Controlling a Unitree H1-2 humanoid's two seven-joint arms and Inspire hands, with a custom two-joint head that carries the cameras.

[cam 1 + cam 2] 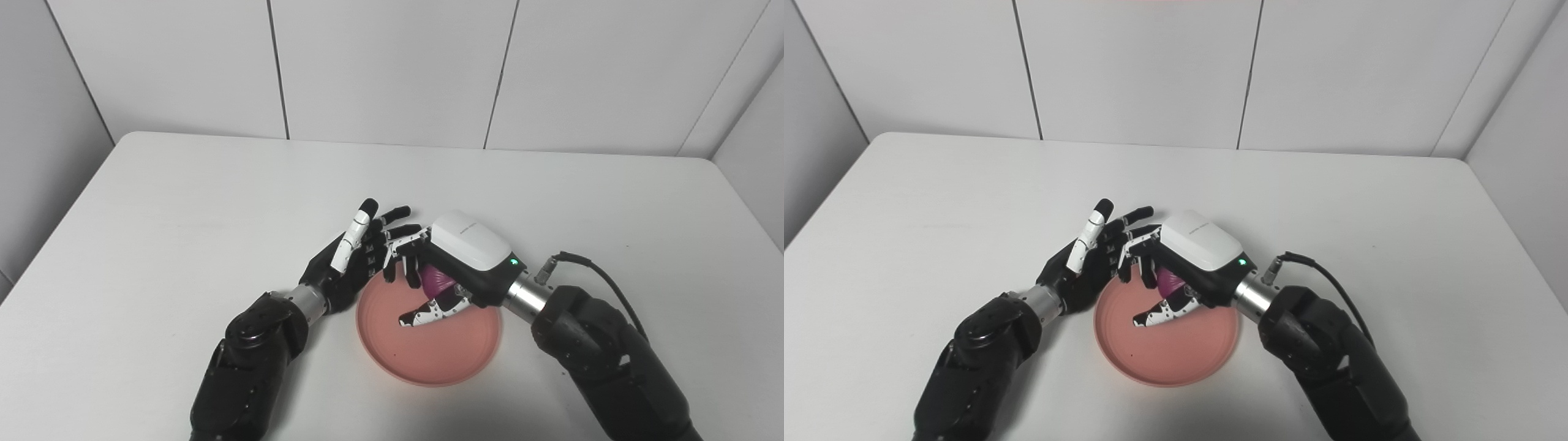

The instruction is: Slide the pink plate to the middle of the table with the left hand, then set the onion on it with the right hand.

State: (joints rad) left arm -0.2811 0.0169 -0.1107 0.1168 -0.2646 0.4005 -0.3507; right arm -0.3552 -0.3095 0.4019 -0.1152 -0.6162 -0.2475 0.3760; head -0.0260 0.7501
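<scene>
Plate seemingly slid to mid-table already, lying under the right hand, which grips the onion (purple, half hidden) over the dish, release pending; left hand empty, fingers spread, touching the right hand's fingertips beside the rim.

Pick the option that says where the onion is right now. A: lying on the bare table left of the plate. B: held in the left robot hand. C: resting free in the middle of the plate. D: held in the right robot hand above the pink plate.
D: the purple onion sits enclosed in the fingers of the right robot hand over the pink plate; the left robot hand holds nothing.
</scene>
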